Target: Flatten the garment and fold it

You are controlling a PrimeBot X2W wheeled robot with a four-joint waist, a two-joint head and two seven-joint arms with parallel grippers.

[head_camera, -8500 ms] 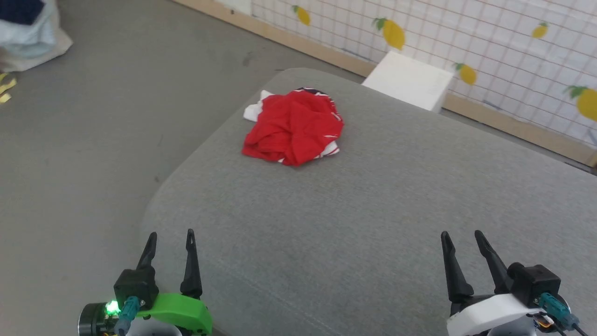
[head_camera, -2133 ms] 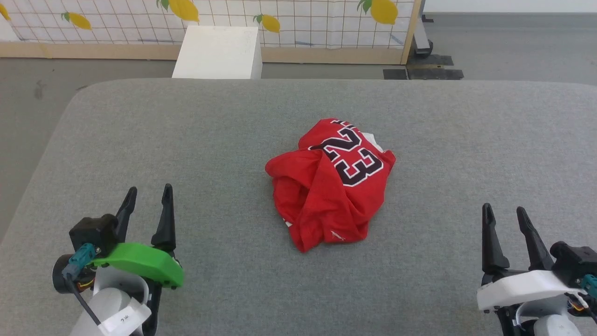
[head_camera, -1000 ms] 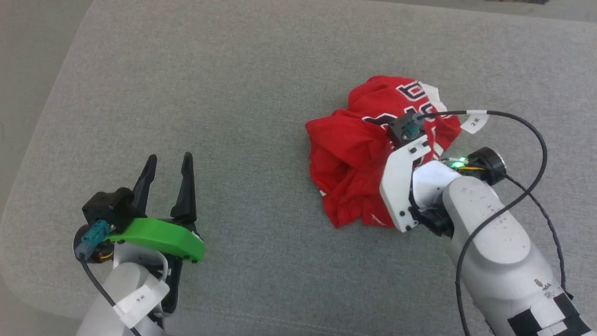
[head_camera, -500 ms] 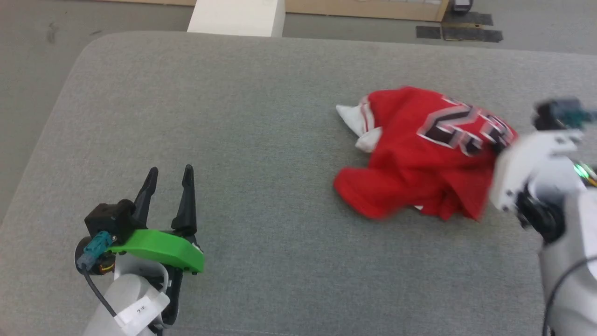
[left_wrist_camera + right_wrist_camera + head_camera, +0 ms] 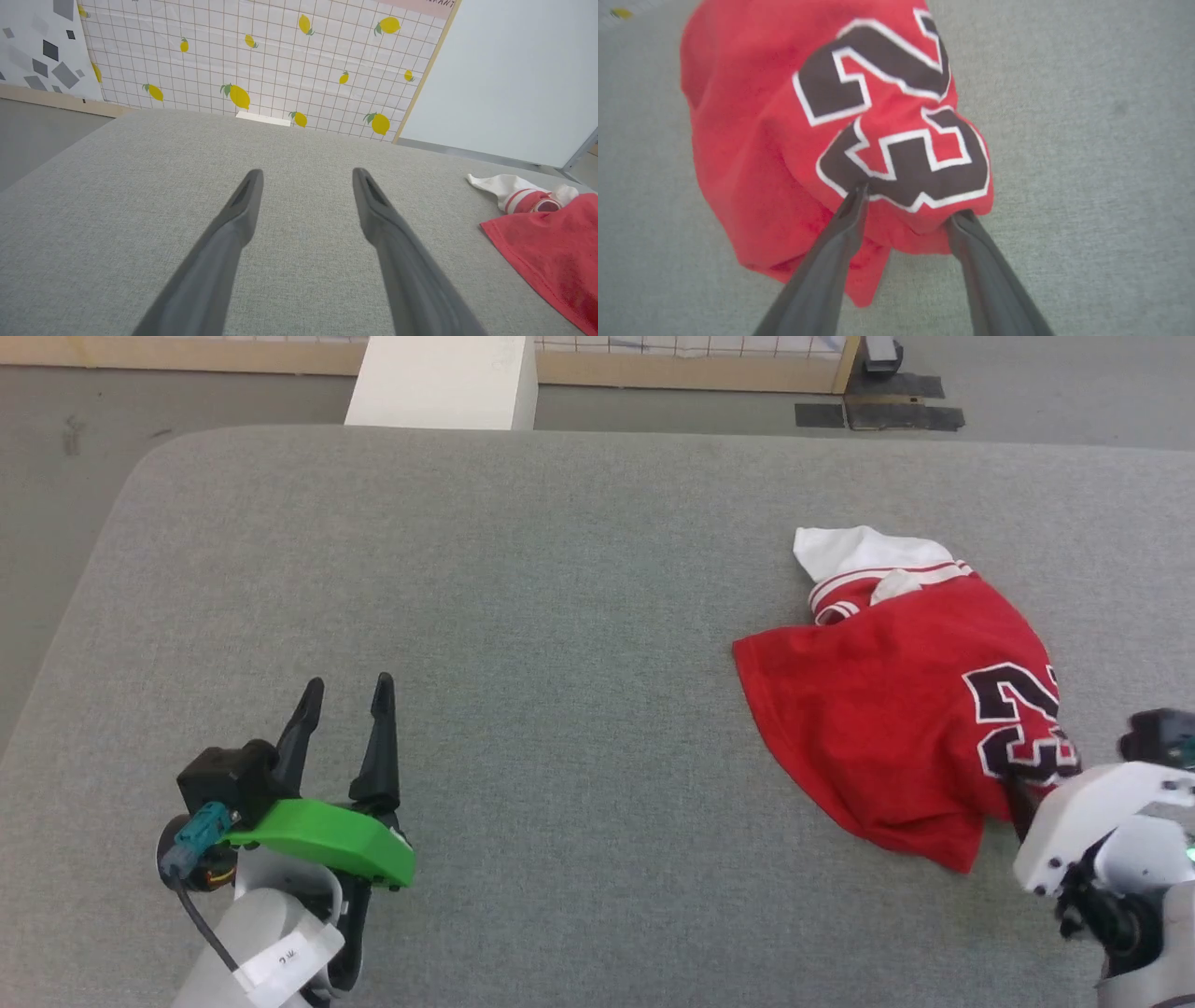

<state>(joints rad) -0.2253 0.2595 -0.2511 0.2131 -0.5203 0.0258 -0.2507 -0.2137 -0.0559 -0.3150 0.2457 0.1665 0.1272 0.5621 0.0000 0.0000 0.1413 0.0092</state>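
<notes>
Grey padding [image 5: 560, 569] spreads under both arms, and we take the white box [image 5: 439, 383] standing off its far edge as our mark. Behind the box rises a panel printed with lemons [image 5: 261, 60]. The garment [image 5: 896, 709] lies on the padding well to the right of the box and nearer to us, partly spread but rumpled. Its long axis runs from far to near, slanting away from the box. The white sleeve [image 5: 850, 549] with striped trim is the end closest to the box, and the end bearing the black "23" [image 5: 1018, 719] is the one farthest from it. A red corner of hem juts out toward the box's side. At the "23" end we see the right gripper [image 5: 913, 200] with its fingers standing apart. The tips touch the cloth just under the "3" and a fold of red bulges between them, unpinched. The left gripper [image 5: 347, 681] hovers over bare padding on the near side of the box, well apart from the garment, its fingers spread wide and holding nothing.
</notes>
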